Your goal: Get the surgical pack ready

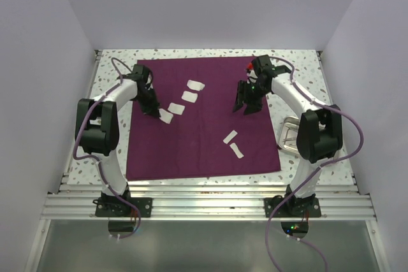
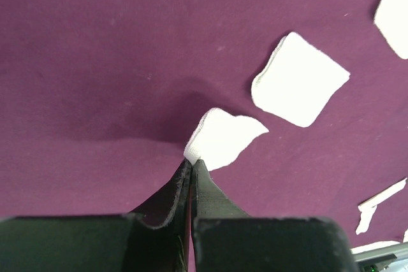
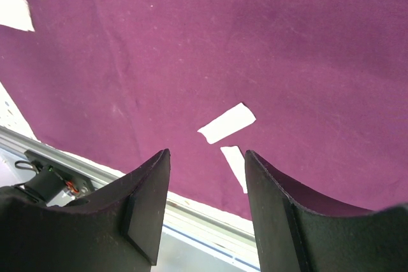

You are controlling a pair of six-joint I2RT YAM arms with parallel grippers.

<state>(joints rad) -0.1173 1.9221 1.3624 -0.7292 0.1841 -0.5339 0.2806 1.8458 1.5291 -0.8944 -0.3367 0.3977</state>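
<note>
Cloth flat; left gripper seemingly pinches gauze pad.

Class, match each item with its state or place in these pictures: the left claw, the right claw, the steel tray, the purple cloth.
Column one:
1. left claw
2. right claw
3. steel tray
4. purple cloth

Column two:
A. open, above the cloth
B. spread out flat, pads lying on it
C. shut on the edge of a gauze pad
D. off the cloth, to its right

Pairs: 1-C, 2-A, 3-D, 4-B.
</note>
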